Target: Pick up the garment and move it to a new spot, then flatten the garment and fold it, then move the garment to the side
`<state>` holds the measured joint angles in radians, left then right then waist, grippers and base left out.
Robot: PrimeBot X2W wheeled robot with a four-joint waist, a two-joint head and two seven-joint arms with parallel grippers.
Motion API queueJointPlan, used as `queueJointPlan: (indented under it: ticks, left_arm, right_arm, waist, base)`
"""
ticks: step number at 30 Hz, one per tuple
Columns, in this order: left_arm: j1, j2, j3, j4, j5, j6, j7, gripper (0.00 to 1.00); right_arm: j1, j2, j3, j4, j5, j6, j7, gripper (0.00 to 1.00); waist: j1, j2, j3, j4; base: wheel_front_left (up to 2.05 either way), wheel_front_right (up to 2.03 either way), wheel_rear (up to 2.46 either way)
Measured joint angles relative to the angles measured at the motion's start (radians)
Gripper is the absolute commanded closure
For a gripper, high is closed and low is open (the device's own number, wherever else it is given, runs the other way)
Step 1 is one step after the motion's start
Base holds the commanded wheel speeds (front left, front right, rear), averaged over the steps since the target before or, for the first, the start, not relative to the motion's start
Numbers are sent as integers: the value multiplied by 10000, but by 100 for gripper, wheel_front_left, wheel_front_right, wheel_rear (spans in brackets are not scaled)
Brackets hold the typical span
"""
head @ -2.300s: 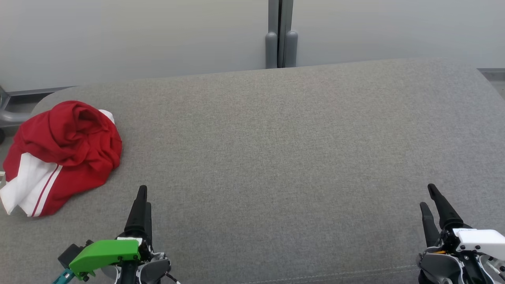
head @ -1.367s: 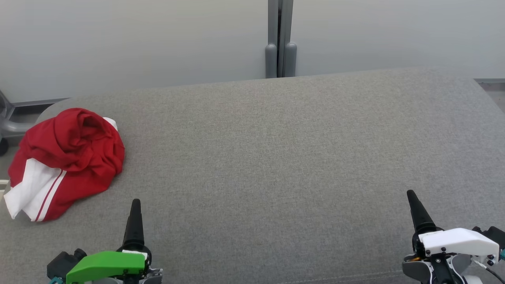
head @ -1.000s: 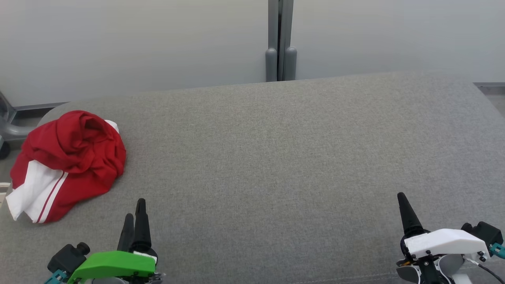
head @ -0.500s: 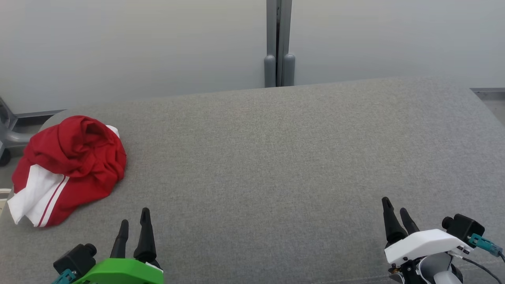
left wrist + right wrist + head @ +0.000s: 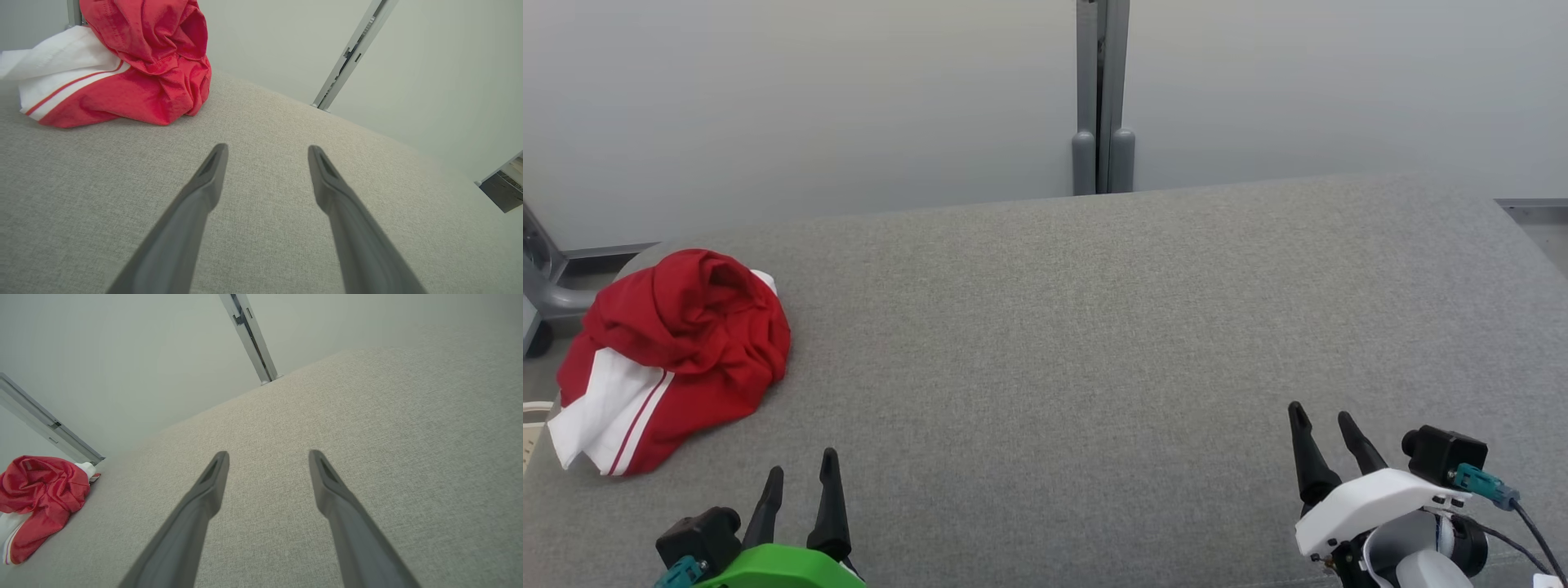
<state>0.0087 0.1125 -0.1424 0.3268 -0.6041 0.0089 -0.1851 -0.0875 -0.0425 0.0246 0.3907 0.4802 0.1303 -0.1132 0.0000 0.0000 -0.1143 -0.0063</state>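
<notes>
A crumpled red garment point(image 5: 678, 343) with a white striped panel lies bunched at the far left of the grey padded table point(image 5: 1094, 343). In the left wrist view the garment point(image 5: 139, 61) sits up and to the left, beyond the fingertips. My left gripper point(image 5: 800, 474) stands open near the front edge, a short way below and right of the garment, holding nothing. Its two dark fingers point(image 5: 204, 192) are spread over bare fabric. My right gripper point(image 5: 1321, 415) is open at the lower right, far from the garment point(image 5: 41, 498), with nothing between its fingers point(image 5: 331, 490).
A pale wall with a grey vertical post point(image 5: 1101, 90) runs behind the table. A grey metal frame point(image 5: 543, 286) stands off the table's left end, close to the garment. The table's left edge curves down just beside the cloth.
The camera has tilted, so the whole scene sits lower. Both grippers have turned and stayed open. The garment has not moved on the table.
</notes>
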Motion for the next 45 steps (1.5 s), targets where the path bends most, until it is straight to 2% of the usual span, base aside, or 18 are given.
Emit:
queueJointPlan:
  ticks: [20,45]
  left_arm:
    - [386,224,88,-336,1214,466,297,0]
    - [638,420,-213,-700,2506,497,207,0]
  right_arm:
    - [121,-25,598,-347,-1847,2,-4,0]
    - [209,-54,1099,-291,-3187,2,-650,0]
  waist:
    - [0,0,-343,7]
    - [0,0,-598,36]
  base:
    - [0,0,0]
    - [0,0,0]
